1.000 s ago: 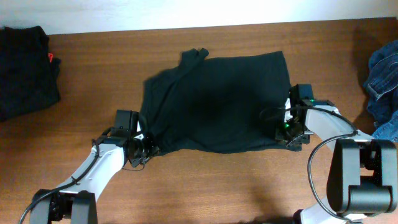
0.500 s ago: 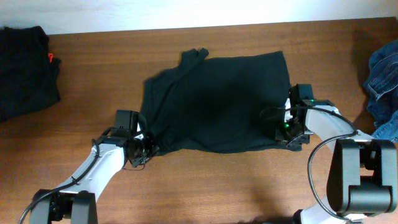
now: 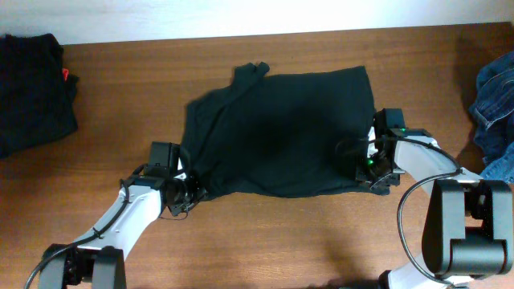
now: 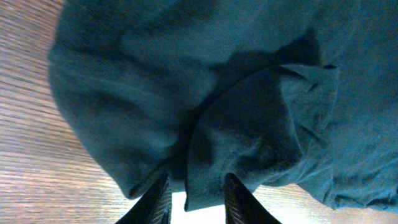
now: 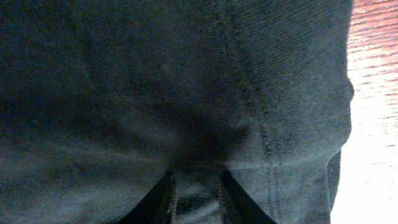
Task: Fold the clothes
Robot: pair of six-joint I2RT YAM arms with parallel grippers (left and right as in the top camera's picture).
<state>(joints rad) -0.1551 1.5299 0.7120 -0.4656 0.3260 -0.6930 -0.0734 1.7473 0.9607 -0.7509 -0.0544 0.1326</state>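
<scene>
The black T-shirt (image 3: 281, 132) is lying spread at the middle of the counter (image 3: 265, 241). The right gripper (image 3: 375, 171) is part open over its near-right hem, not pinching it. The left gripper (image 3: 187, 193) is straddling a bunched near-left corner — a gap is showing beside the cloth, so clamping cannot be told. Risk: that corner slipping free on lifting, skewing the fold.

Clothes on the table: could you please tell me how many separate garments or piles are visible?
3: a dark T-shirt spread at the centre, a black pile at the left edge, and blue denim at the right edge. Piles may hide more.
</scene>
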